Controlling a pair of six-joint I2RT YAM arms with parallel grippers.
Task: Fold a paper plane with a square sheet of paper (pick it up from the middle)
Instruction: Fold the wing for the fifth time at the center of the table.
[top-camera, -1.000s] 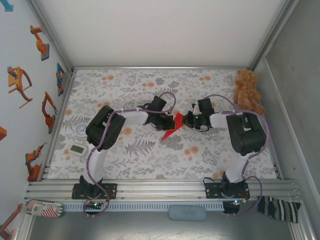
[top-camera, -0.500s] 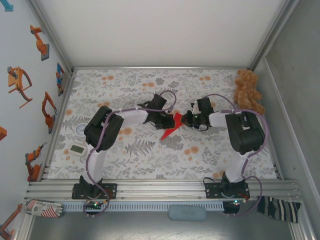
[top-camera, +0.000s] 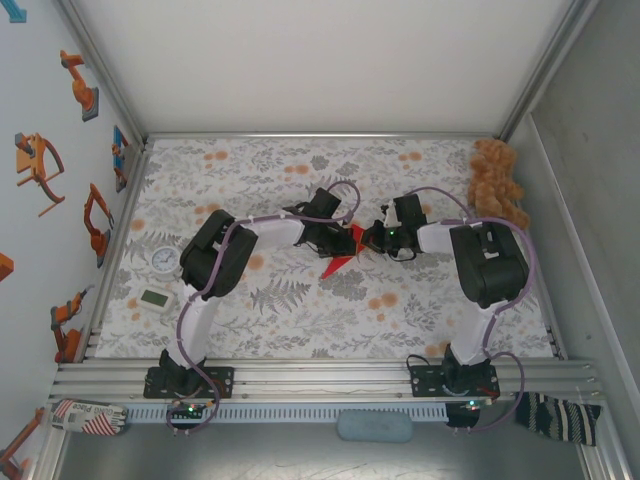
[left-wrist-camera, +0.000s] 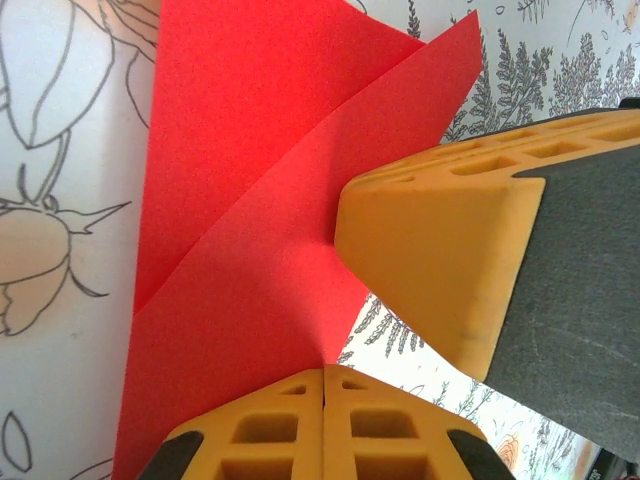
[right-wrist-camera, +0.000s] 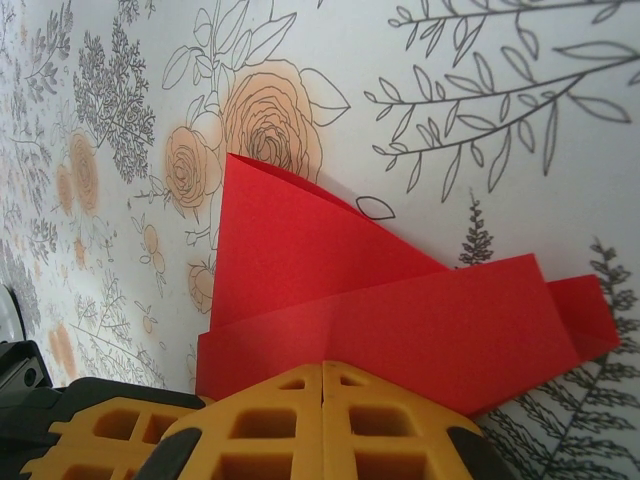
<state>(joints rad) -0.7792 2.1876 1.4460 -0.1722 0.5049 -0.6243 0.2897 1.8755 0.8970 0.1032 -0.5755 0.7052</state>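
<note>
The square sheet of paper (top-camera: 343, 255), bright red and folded into overlapping layers, stands between my two grippers at the middle of the flowered table. My left gripper (top-camera: 335, 238) is shut on its left side. In the left wrist view the sheet (left-wrist-camera: 250, 200) runs down into the closed seam of that gripper (left-wrist-camera: 323, 370), and a yellow fingertip (left-wrist-camera: 440, 250) of the other gripper presses against it from the right. My right gripper (top-camera: 373, 240) is shut on the sheet's right side. In the right wrist view the folded layers (right-wrist-camera: 380, 300) fan out from its closed fingers (right-wrist-camera: 323, 366).
A brown teddy bear (top-camera: 497, 182) sits at the back right corner. A round clock (top-camera: 165, 259) and a small white device (top-camera: 153, 298) lie at the left edge. Walls close in the table (top-camera: 300, 320) at the back and both sides.
My left arm has pushed its gripper to the right, closer to the right gripper. The paper between them is more hidden. The round clock is now uncovered.
</note>
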